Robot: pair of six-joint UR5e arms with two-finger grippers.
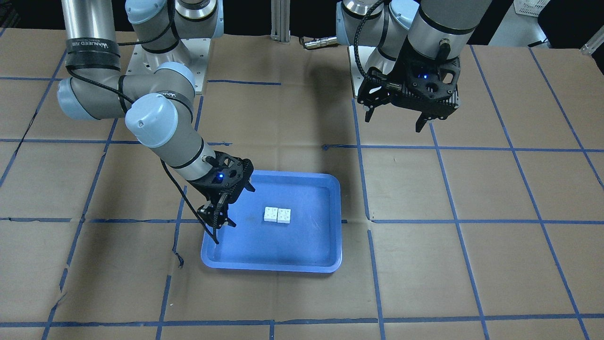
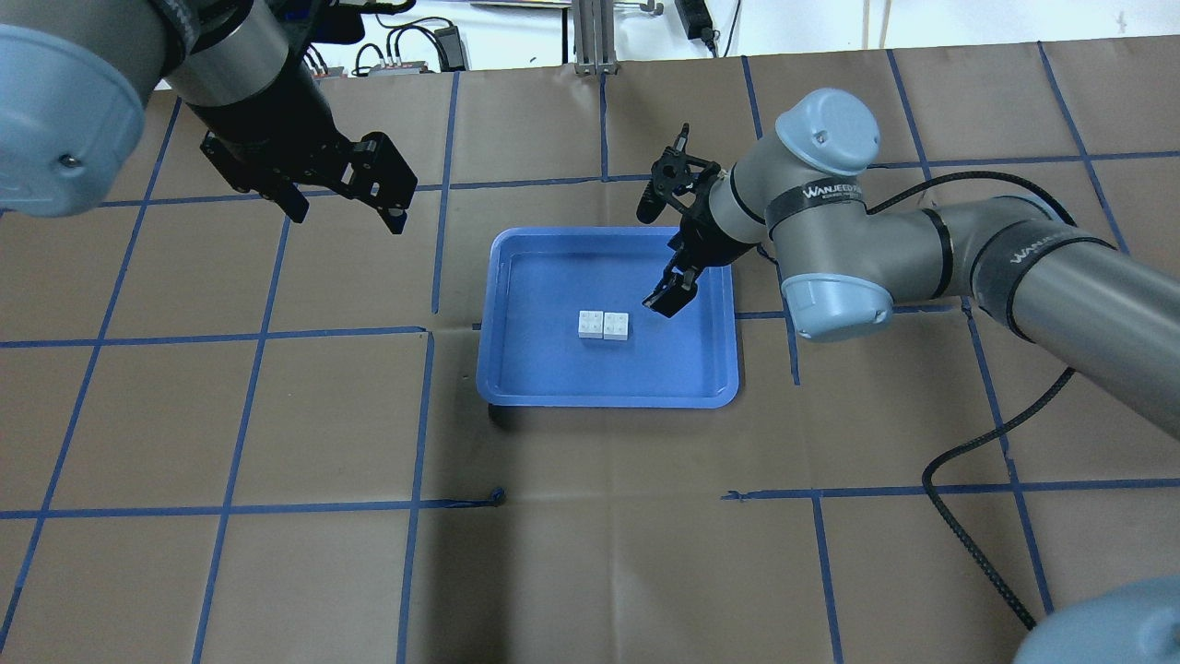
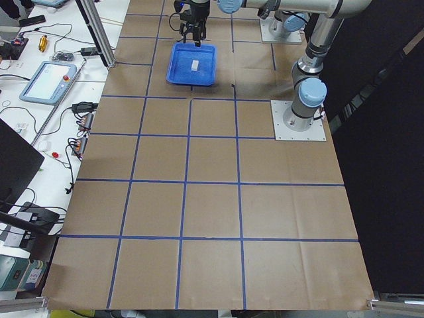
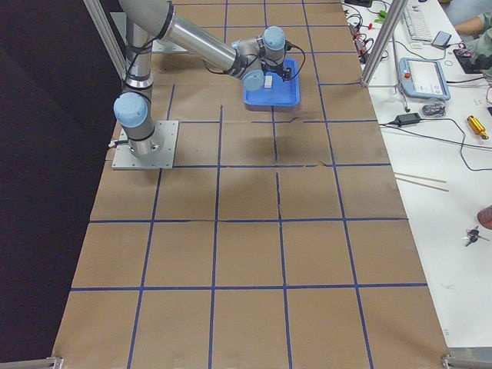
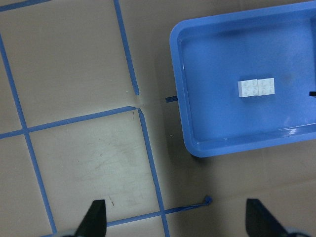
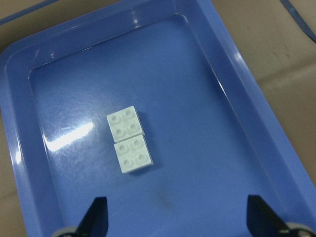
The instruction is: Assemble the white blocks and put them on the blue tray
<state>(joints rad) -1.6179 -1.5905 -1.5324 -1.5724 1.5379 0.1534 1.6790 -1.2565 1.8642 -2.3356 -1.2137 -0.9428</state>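
Observation:
Two white blocks [image 1: 277, 215] lie side by side, touching, studs up, in the middle of the blue tray [image 1: 302, 248]. They also show in the overhead view [image 2: 603, 325] and both wrist views [image 5: 256, 88] [image 6: 129, 139]. My right gripper [image 2: 668, 295] is open and empty. It hangs low over the tray's right part [image 2: 553, 373], a short way from the blocks. My left gripper [image 2: 346, 214] is open and empty, held high above the table, off to the tray's left and clear of it [image 5: 222, 123].
The table is covered in brown paper with a blue tape grid. The right arm's black cable [image 2: 968, 516] trails over the table at the right. A bench with a tablet [image 3: 45, 81] and cables runs along the table's far side.

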